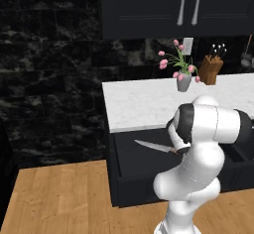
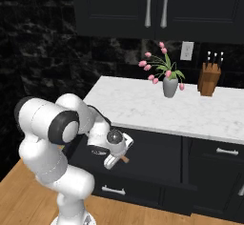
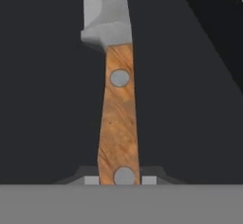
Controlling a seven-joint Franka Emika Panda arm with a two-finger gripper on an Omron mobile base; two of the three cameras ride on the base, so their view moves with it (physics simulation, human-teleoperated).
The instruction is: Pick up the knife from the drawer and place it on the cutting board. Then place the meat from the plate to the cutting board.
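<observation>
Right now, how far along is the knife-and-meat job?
Done: the drawer stands open under the white counter. In hand: the gripper is shut on the knife at the end of its wooden handle, blade over the drawer's dark interior. Left: carrying it to the cutting board, then the meat.

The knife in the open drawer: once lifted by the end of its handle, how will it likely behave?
The knife looks rigid, so it should not flop. The jaws close near the butt of the wooden handle, leaving the long steel blade far out, so it may droop or pivot in the grip. It is flat, so unlikely to roll in the drawer.
</observation>
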